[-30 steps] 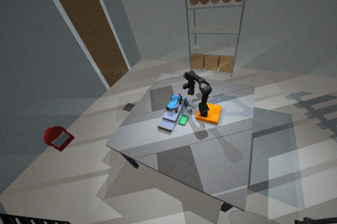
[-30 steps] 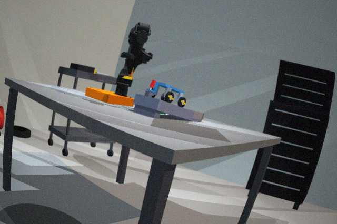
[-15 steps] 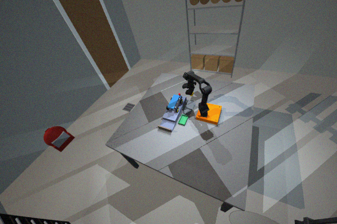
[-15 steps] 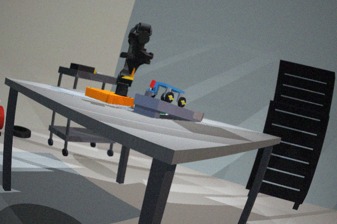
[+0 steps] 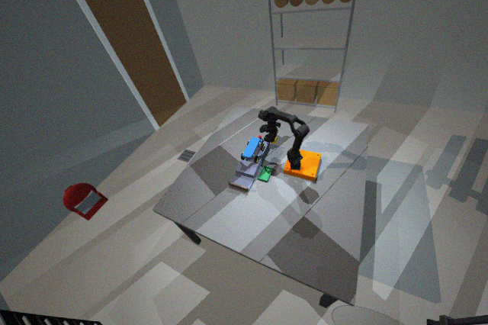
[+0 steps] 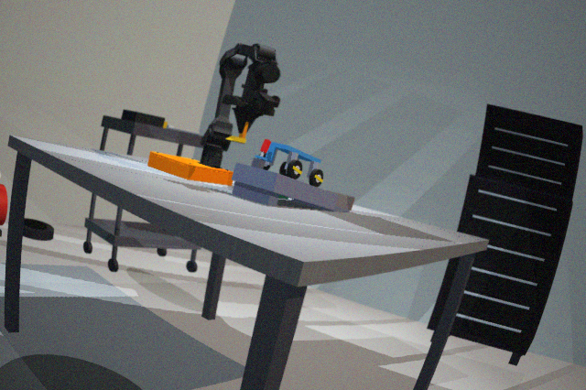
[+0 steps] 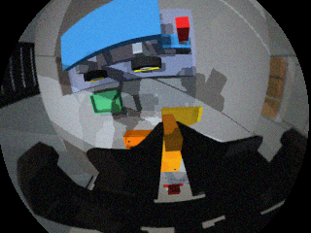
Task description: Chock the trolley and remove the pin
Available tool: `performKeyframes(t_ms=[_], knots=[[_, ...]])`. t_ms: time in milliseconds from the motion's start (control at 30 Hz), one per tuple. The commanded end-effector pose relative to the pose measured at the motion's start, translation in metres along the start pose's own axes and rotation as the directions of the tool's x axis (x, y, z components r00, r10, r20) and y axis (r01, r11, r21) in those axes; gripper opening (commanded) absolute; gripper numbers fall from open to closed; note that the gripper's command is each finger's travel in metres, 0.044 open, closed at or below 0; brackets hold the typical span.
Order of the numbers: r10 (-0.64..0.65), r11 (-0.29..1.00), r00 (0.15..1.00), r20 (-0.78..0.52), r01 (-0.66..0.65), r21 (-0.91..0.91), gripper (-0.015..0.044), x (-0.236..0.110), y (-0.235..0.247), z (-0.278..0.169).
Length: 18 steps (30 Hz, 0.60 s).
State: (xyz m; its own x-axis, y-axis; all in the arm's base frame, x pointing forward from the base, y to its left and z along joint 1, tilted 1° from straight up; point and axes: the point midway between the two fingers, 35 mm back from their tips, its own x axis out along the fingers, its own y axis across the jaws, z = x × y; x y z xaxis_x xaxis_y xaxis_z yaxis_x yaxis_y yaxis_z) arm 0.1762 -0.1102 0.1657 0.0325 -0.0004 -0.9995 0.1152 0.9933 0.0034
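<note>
The fingers (image 6: 242,126) are clamped on the chock's (image 6: 236,138) orange handle (image 7: 170,146) — the chock hangs in the air, just beside the trolley's (image 6: 289,153) red pin (image 6: 265,145) end, above the worktop (image 6: 265,229). It looks small, stiff and light, so the thin handle is the right spot to hold. Its rubber base should grip the ramp (image 6: 302,189) — not slip. The trolley sits on the ramp, pin in place.

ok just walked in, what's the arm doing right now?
The end effector is shut on the yellow chock's orange handle, holding it in the air near the trolley's uphill end. The red-headed stop pin is still in place, the trolley sits on the ramp, and no wheel is chocked yet.
</note>
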Motion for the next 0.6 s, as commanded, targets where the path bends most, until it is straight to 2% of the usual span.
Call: performKeyframes(t_ms=[0,567], knots=[[0.003,1.000,1.000,-0.001,-0.003,0.003,0.0000,0.001,0.014,0.002],[0.009,1.000,1.000,0.000,-0.009,0.003,0.0000,0.004,0.068,0.016]])
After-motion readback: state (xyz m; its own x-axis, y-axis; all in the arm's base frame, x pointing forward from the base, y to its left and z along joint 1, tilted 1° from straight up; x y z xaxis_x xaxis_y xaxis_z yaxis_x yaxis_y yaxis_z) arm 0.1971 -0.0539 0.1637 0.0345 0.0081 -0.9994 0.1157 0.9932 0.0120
